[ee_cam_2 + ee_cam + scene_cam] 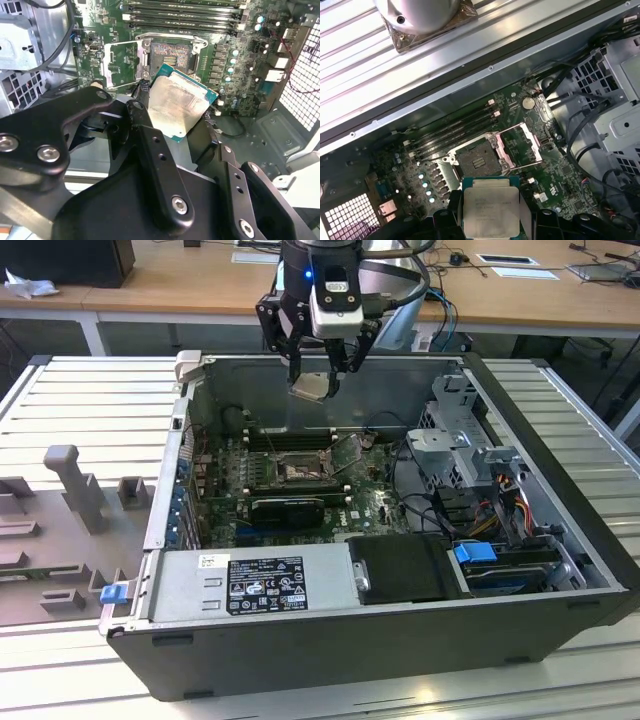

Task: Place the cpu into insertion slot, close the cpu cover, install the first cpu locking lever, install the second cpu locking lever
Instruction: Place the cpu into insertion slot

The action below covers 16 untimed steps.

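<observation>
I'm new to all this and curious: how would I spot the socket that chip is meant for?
Look into the open computer case at the green board inside. Beside the long black memory slots sits the insertion slot: the only dark-centred square with a silvery surround, its cpu cover swung open alongside.

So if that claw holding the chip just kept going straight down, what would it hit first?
Probably the insertion slot or the green board just beside it; the cpu cover stands open. The gripper, shut on the cpu, hangs above the case, and depth is unclear.
</observation>
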Each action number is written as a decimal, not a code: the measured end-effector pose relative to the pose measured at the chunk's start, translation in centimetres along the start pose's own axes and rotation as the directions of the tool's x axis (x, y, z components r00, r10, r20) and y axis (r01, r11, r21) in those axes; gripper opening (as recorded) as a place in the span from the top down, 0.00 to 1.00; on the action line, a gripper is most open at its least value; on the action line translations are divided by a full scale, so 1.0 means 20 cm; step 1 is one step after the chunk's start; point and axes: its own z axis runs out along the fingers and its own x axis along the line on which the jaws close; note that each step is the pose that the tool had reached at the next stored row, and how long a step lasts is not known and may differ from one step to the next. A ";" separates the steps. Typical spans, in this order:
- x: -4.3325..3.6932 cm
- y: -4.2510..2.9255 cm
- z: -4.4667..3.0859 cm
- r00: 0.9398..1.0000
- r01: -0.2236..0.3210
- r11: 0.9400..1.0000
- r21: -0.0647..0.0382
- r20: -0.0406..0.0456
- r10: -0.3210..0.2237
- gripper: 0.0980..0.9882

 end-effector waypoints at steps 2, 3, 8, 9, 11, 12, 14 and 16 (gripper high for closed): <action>0.000 0.000 0.001 1.000 -0.008 1.000 0.000 0.001 0.008 0.50; 0.000 0.000 0.001 1.000 -0.013 1.000 0.000 0.001 0.013 0.50; 0.000 0.000 0.004 0.999 -0.035 0.999 -0.001 0.003 0.035 0.50; 0.000 0.000 0.004 0.999 -0.039 0.999 -0.001 0.003 0.039 0.50; 0.000 0.000 0.005 0.999 -0.049 0.999 -0.001 0.004 0.049 0.50; 0.000 0.000 0.005 0.999 -0.053 0.999 -0.001 0.004 0.053 0.50; 0.000 0.000 0.006 0.998 -0.059 0.998 -0.001 0.004 0.059 0.50; 0.000 0.000 0.006 0.998 -0.066 0.998 -0.001 0.005 0.066 0.50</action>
